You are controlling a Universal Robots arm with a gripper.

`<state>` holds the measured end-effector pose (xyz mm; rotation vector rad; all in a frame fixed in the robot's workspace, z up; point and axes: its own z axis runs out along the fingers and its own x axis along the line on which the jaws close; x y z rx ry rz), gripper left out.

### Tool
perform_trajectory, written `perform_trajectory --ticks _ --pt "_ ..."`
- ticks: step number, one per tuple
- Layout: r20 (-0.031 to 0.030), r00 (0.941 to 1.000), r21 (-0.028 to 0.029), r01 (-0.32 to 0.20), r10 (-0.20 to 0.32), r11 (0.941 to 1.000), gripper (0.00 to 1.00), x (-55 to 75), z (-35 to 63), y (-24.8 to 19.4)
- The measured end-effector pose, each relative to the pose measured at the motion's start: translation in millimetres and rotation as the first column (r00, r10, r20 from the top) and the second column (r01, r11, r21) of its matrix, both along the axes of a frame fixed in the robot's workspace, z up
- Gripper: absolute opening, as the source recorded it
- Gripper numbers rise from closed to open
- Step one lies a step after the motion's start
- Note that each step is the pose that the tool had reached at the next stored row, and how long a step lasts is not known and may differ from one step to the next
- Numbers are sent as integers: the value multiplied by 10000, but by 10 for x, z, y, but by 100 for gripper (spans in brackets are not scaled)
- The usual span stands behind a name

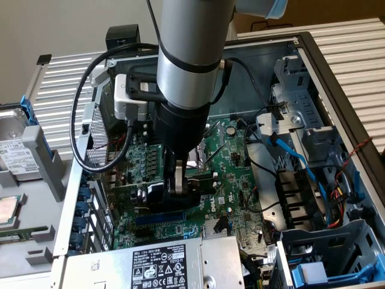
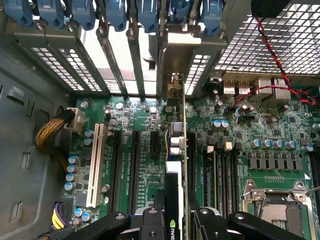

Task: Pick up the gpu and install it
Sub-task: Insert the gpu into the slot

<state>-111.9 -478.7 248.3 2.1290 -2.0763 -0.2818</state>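
Gripper (image 2: pixel 177 222) closed on gpu (image 2: pixel 173 192). Card stands on edge, clamped between fingers (image 2: pixel 152 220) on both faces. Card sits over motherboard (image 2: pixel 240 150) among expansion slots, far end at rear slot openings of case (image 2: pixel 30 125). Seating in slot: cannot tell.

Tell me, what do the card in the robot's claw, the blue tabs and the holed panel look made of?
The gpu: thin green circuit board, likely fibreglass, with a matte black shroud that looks plastic. The blue tabs: glossy moulded plastic, by their rounded shine. The holed panel: sheet metal, dull grey, punched in a regular grid with light showing through.
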Motion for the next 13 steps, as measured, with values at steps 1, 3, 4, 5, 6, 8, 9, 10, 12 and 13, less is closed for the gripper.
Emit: perform_trajectory --ticks 1,3,4,5,6,8,9,10,12,13 --pt "0 10000 0 1 -1 10000 27 0 0 0" --pt "0 10000 1 5 -5 10000 27 -2 0 0" --pt "0 10000 0 10 -10 10000 27 -5 0 0" --pt "0 10000 0 14 -14 10000 27 -9 0 -1" --pt "-1 10000 -1 20 -20 10000 27 -13 0 -1" --pt "0 10000 0 32 -32 10000 27 -18 0 -3" --pt "0 10000 -1 39 -39 10000 27 -20 0 -5" --pt "0 10000 0 49 -49 10000 27 -24 0 -7" --pt "1 10000 1 71 -71 10000 27 -33 -1 -11" --pt "0 10000 -1 82 -82 10000 27 -38 0 -13"
